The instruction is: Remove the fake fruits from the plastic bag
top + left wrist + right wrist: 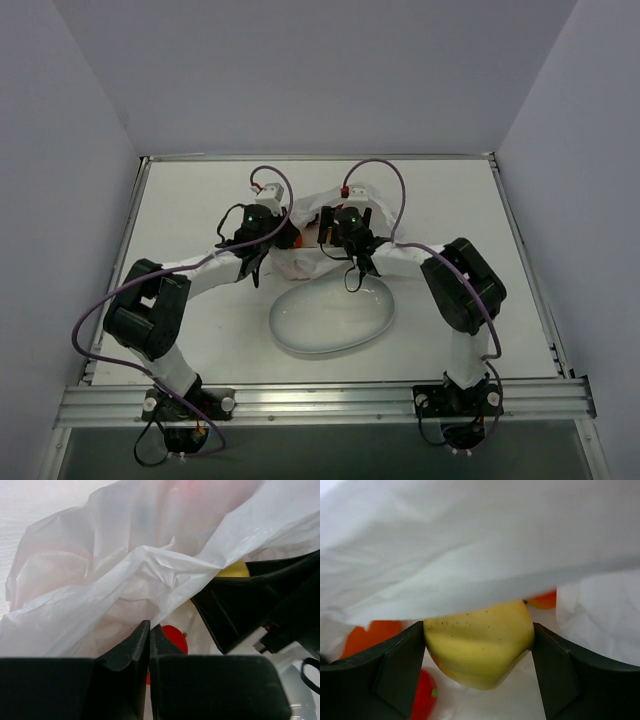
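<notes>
With both elbows bent inward, the left gripper (149, 626) is pinching a fold of the plastic bag (125, 565) while the right gripper (479, 636) is clamping the yellow pear-like fruit (480, 652).

One high camera, two close ones.
The top view looks down from behind the arm bases over the white surface (190, 210); wrist views peer past the left end effector (149, 629) and right end effector (478, 630) into the crinkled translucent white plastic bag (125, 570), sharing its speckled yellow fruit (470, 652).

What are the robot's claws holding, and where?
The right gripper pinches the yellow fruit by its two sides, inside the bag. The left gripper seems shut on a fold of the bag.
</notes>
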### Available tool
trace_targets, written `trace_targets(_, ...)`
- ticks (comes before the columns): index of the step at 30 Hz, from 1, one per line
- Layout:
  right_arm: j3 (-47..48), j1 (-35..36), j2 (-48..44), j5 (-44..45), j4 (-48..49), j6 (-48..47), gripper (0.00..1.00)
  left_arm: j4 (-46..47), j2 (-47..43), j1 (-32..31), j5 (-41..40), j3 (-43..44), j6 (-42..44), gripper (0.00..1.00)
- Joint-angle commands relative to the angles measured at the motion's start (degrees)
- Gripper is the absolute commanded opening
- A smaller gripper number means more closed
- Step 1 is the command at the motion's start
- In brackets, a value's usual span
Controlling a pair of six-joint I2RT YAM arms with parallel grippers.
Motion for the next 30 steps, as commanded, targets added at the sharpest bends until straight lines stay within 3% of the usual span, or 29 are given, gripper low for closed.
trace_targets(1,-2.7,0.7,-9.1,-1.1,2.6,0.1,0.36,4.2,-3.2,-0.7,-0.4,0.3,-1.4,0.02)
trace_targets(15,-11.9,1.1,-24.3,-14.1,4.0,2.5,0.34,10.5,-6.1,-0.9,-3.9,-0.9,-6.0,0.02)
trace_targets(19,-12.0,2.5,-31.5,-17.2,0.0,0.2,0.34,11.3,-5.7,-1.0,-3.1,0.4,-6.0,0.02)
trace_targets(25,-16.9,6.7,-40.9,-19.3,-7.3,-1.3,0.37,11.6,-6.7,-0.5,-2.9,0.2,-5.9,0.02)
trace_targets(30,-28.5,13.3,-43.1,-15.6,-6.7,3.8,0.39,10.9,-7.7,-0.4,-2.5,0.0,-5.7,0.02)
